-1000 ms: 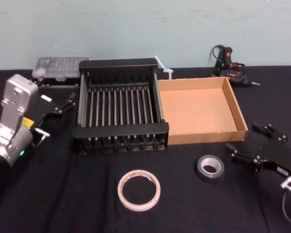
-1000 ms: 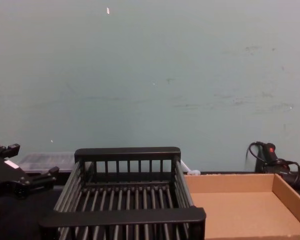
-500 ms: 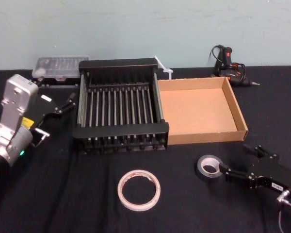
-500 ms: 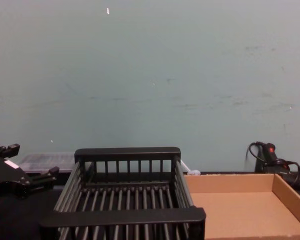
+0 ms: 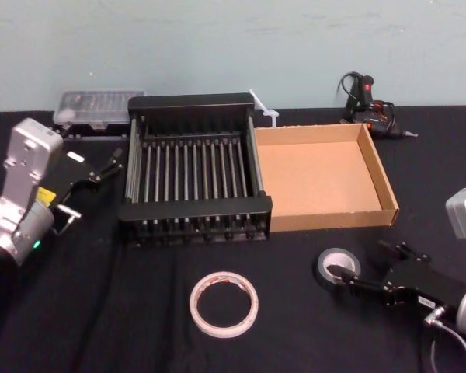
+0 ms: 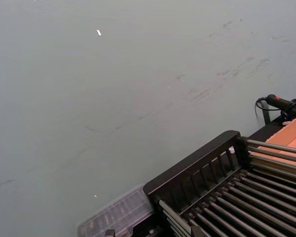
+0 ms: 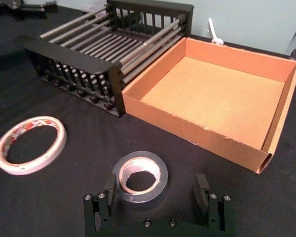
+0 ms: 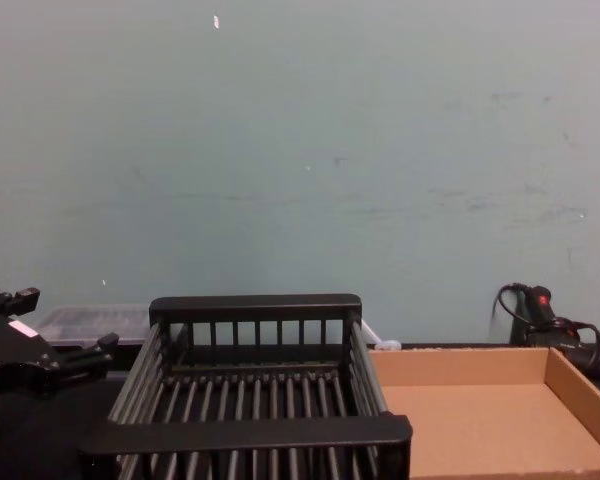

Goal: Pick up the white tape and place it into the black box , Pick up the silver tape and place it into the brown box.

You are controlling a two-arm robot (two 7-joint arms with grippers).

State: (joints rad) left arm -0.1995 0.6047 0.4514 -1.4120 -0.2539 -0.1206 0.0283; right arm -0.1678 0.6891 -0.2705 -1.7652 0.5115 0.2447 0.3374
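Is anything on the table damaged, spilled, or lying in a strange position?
Nothing stands out. The white tape and silver tape lie flat on the black cloth, the black box and brown box sit upright, side by side, both empty. The right claw is open at the silver tape.

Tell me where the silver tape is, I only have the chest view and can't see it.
Observer: The silver tape lies flat on the black cloth, in front of the brown box's near wall.
Operator: Is the right gripper on it?
Observer: The right gripper is open and low; the roll sits partly between its fingers, close to one, not centred.
Operator: And the white tape?
Observer: The white tape lies flat in front of the black box, untouched; the left gripper is parked off that box's left side.
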